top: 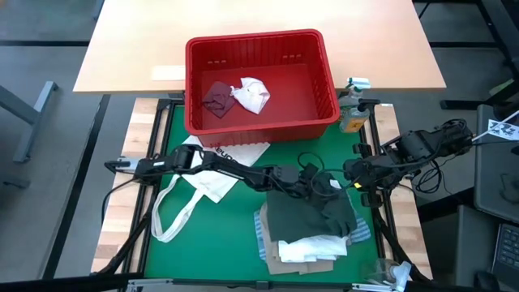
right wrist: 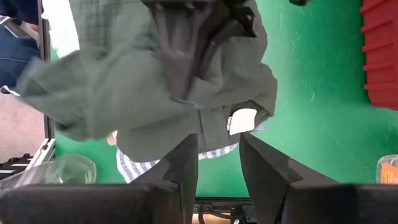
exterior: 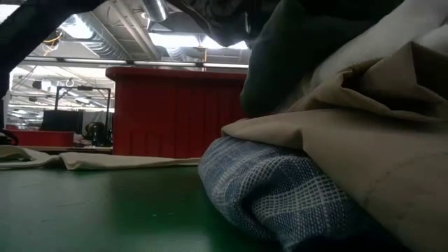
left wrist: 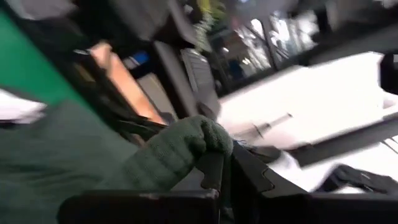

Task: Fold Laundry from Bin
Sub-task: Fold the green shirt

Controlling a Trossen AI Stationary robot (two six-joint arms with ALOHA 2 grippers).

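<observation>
- My left gripper (left wrist: 217, 171) pinches the ribbed, soft dark green-grey top (top: 312, 215) atop the pile at the mat's four o'clock.
- My right gripper (right wrist: 217, 162) hovers, jaws parted, at three o'clock.
- The slotted red bin (top: 259, 81) sits at twelve.

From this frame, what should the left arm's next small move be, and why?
Probably carry the pinched edge of the dark green-grey top across the garment to lay a fold. The left gripper is shut on that top, with cloth bunched between its fingers in the wrist view. The top sits on the stack over the blue-striped cloth, and the right gripper hangs open beside it.
</observation>
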